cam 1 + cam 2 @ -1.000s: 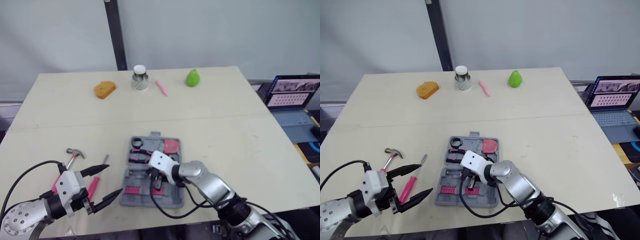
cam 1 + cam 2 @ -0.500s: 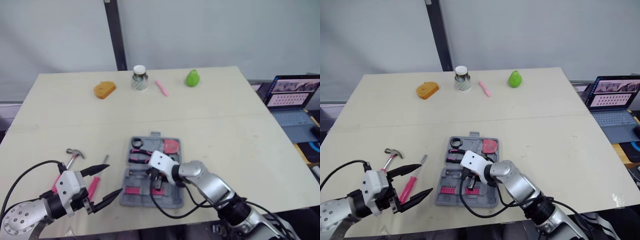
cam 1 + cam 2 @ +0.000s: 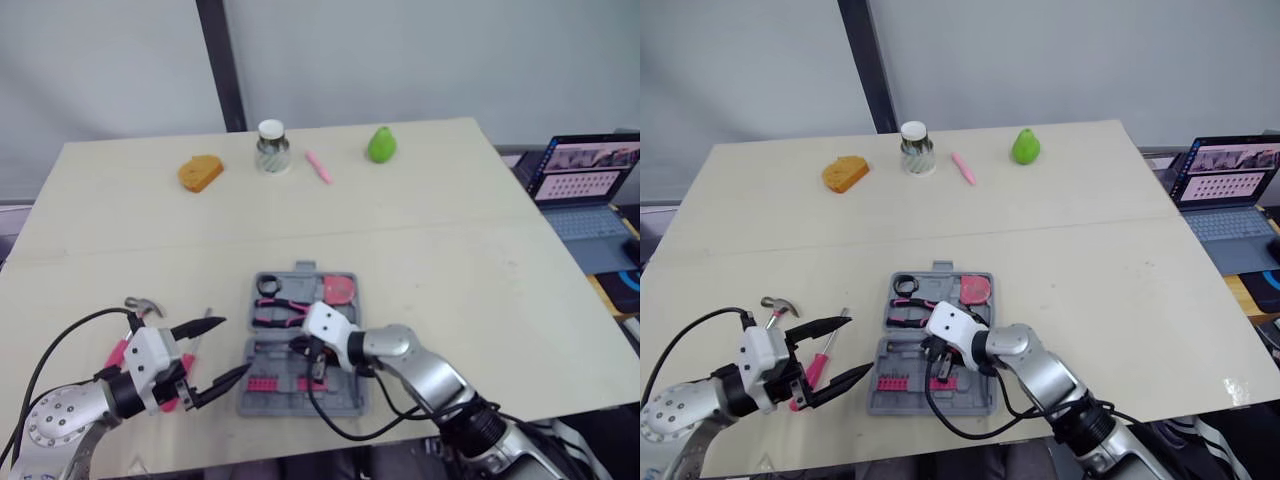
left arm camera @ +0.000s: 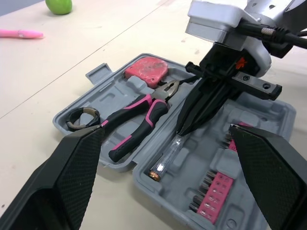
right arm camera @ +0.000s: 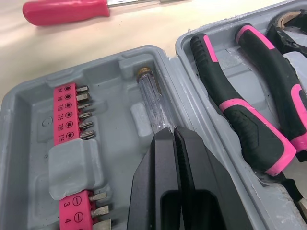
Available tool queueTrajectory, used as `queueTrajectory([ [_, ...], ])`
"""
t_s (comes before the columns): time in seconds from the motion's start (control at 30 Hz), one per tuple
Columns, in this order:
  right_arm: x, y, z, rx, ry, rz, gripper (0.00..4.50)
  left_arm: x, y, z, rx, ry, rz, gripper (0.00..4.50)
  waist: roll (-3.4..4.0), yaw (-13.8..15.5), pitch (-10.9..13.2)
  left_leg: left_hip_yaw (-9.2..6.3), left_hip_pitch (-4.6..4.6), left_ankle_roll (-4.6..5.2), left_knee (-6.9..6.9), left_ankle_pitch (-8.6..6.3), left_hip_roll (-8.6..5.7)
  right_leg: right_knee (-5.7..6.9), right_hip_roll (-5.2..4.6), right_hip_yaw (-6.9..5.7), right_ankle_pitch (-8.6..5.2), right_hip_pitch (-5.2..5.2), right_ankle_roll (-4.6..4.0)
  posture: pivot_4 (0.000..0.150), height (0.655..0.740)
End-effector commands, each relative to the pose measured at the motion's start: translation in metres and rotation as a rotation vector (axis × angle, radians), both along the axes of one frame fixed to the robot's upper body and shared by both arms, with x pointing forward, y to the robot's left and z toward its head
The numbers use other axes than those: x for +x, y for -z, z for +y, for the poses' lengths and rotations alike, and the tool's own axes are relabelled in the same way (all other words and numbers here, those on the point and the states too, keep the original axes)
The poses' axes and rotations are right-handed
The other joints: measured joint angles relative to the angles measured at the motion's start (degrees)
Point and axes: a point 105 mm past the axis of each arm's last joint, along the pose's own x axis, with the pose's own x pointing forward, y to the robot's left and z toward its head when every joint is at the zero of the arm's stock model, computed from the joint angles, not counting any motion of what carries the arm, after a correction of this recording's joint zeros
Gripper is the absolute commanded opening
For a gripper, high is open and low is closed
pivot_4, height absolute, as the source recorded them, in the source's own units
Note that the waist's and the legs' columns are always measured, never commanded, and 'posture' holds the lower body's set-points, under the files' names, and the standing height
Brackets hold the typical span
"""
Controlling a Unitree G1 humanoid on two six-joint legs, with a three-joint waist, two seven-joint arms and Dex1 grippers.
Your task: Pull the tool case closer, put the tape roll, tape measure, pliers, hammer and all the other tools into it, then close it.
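Right gripper (image 5: 173,133): fingers pressed together, tips touching the clear-handled screwdriver (image 5: 151,103) seated in the near half of the open tool case (image 5: 29,158). Pink bit strips (image 5: 72,112) are beside it; pliers (image 5: 249,124), tape roll (image 4: 81,118) and tape measure (image 4: 146,71) are held in the far half.

Left gripper (image 3: 852,348): spread wide, nothing gripped, hung above the pink screwdriver (image 3: 816,367) just left of the case. Hammer (image 3: 778,306) is near it.

Pale table (image 3: 1090,250); pear (image 3: 1025,147), jar (image 3: 915,150), pen (image 3: 963,168) at the far edge. Laptop (image 3: 1230,185) is on the right.

Lab, bare worktable (image 3: 450,250), laptop (image 3: 585,175) alongside
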Motion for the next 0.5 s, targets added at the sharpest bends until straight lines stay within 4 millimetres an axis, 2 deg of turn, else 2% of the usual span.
queueTrajectory([
  [0.03,0.006,-0.014,-0.003,0.054,0.014,-0.021,0.11,0.002,-0.003,-0.002,0.005,0.011,-0.03,4.5,-0.06,0.0,0.21,0.01,-0.01,0.0,0.0,0.0,0.0,0.01,0.0,0.0,0.0,-0.02,0.0,0.15,0.74],
  [0.33,0.017,-0.06,-0.016,0.203,0.046,-0.07,0.11,0.004,-0.002,-0.001,0.005,0.013,-0.037,4.5,-0.09,-0.05,0.46,0.05,-0.13,-0.15,-0.01,0.08,0.01,0.02,-0.01,-0.02,0.01,-0.16,0.02,0.15,0.74],
  [0.43,0.013,-0.063,-0.019,0.2,0.031,-0.061,0.11,0.003,-0.001,-0.002,0.002,0.013,-0.036,4.5,-0.12,0.02,0.51,0.09,-0.16,-0.14,-0.01,0.07,0.02,-0.01,0.0,-0.03,0.01,-0.17,0.02,0.15,0.74],
  [0.5,0.003,-0.055,-0.017,0.162,-0.015,-0.046,0.11,0.002,-0.001,-0.002,0.001,0.014,-0.034,4.5,-0.12,0.01,0.52,0.12,-0.17,-0.14,-0.01,0.06,0.02,-0.02,-0.01,-0.03,0.01,-0.17,0.02,0.15,0.74],
])
